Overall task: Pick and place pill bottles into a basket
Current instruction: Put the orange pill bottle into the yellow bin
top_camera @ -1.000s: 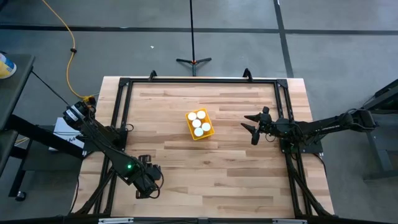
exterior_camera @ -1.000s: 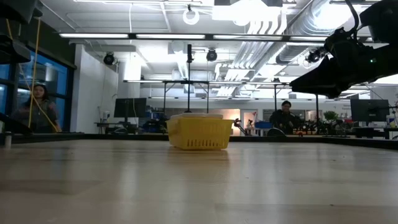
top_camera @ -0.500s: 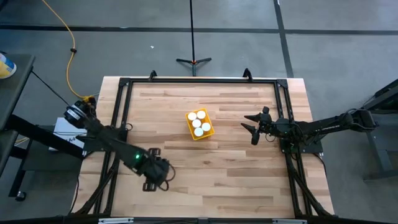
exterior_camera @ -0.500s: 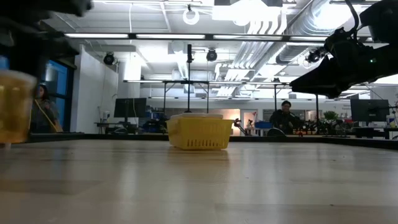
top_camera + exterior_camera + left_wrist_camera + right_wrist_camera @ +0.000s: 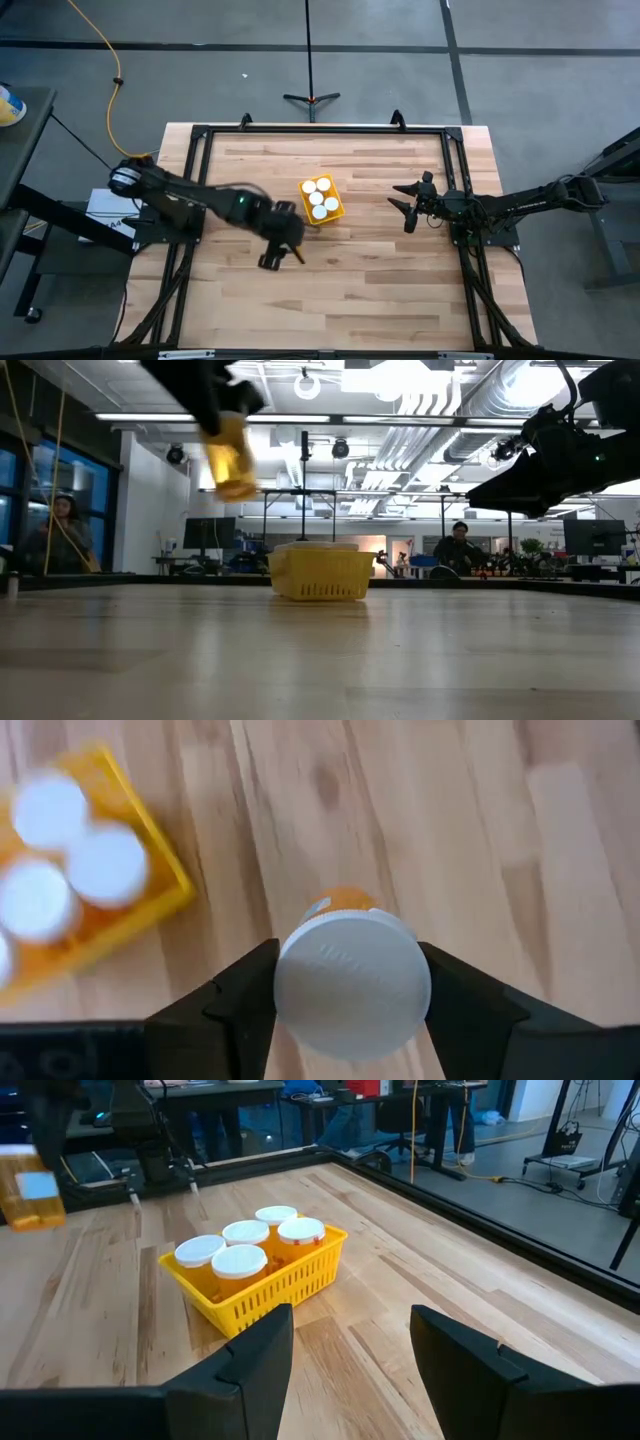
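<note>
No writing can be made out anywhere; the held pill bottle's pale label is too blurred.

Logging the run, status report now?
Left gripper shut on pill bottle, aloft beside basket. Five bottles inside. Right gripper open, waiting. Path clear.
</note>
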